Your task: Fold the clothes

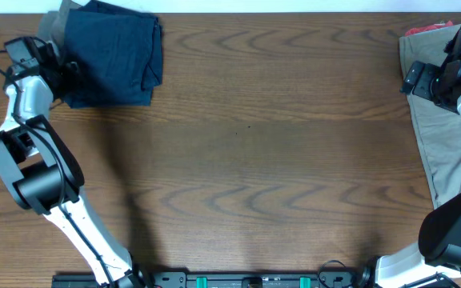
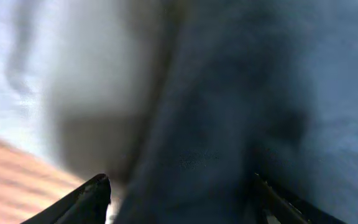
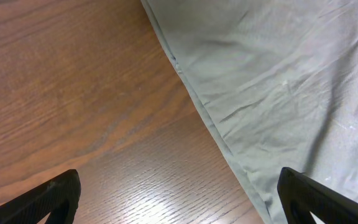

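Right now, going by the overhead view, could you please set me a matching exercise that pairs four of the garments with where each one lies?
Things:
1. navy shorts
2. khaki shorts
3. coral-red garment
4. grey garment

Places:
A. spread along the right edge of the table
B. peeking out past another garment's left edge, far left
C. folded in a pile, far-left corner
D. far-right corner, only a small part showing

Pairs: 1-C, 2-A, 3-D, 4-B.
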Tool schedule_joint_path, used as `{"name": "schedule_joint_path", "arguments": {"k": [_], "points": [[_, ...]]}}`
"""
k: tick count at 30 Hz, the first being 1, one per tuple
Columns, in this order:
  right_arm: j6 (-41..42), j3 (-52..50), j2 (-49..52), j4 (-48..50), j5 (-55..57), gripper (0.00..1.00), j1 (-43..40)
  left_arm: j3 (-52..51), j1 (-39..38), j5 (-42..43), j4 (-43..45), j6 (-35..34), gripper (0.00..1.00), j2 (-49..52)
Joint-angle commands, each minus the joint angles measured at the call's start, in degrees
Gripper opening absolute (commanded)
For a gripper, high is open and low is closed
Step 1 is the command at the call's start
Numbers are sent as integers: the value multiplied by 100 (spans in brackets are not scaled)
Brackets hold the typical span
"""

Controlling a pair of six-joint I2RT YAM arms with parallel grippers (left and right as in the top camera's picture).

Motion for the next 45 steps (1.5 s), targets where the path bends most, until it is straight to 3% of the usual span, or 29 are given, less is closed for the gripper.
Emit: {"name": "schedule_joint_path", "arguments": {"k": [1,3,5,7,29,45], "points": [[-61,59,26,0,55,99,-26,50,-17,551,-33,144,65,94],[-61,59,26,0,55,99,-26,61,-17,549,-37,144,49,87],[-61,59,26,0,57,99,-26,74,-11,549,-76,144,23,63],[-61,59,26,0,57,99,-26,79,-13,549,-96,144,6,24],[-61,59,26,0,55,99,-26,118,-667,479,358,101,6,-2055],[-61,59,26,0,55,99,-26,127,-697,-1239,890,-55,6,-1591]]}}
